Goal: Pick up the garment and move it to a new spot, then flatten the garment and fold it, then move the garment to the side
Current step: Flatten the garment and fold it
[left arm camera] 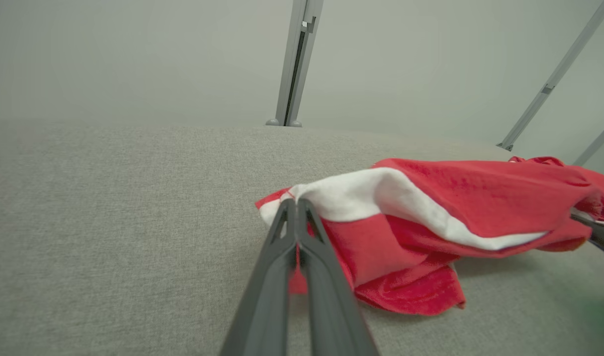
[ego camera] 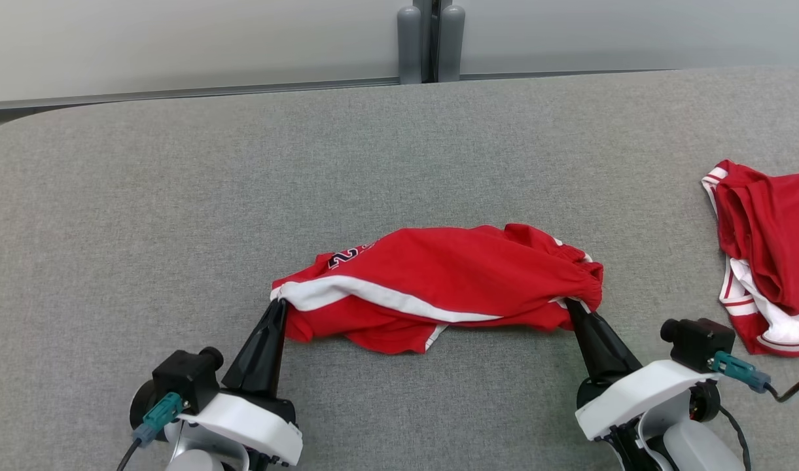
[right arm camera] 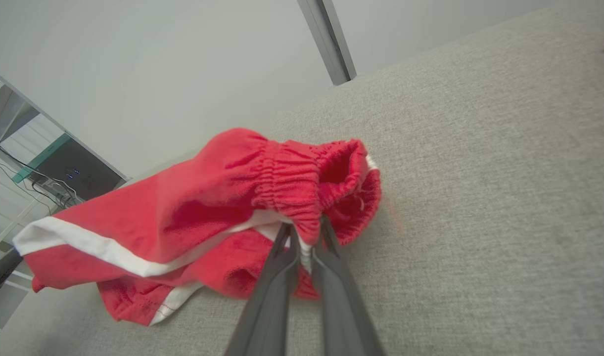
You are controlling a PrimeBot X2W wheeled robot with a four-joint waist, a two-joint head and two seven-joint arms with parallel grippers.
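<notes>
The garment [ego camera: 438, 281] is a pair of red shorts with a white stripe and an elastic waistband, held up between both grippers just above the grey table; its lower folds hang down to the cloth surface. My left gripper [ego camera: 278, 304] is shut on the garment's white-edged left corner [left arm camera: 294, 200]. My right gripper [ego camera: 572, 302] is shut on the gathered waistband at the right end [right arm camera: 306, 230]. In the left wrist view the garment [left arm camera: 430, 217] stretches away to the right. The right wrist view has the garment [right arm camera: 193, 217] sagging to the left.
A second red and white garment [ego camera: 765, 255] lies crumpled at the table's right edge. The grey fabric table [ego camera: 307, 163] stretches wide to the left and back. A grey post [ego camera: 430, 40] stands behind the far edge against a pale wall.
</notes>
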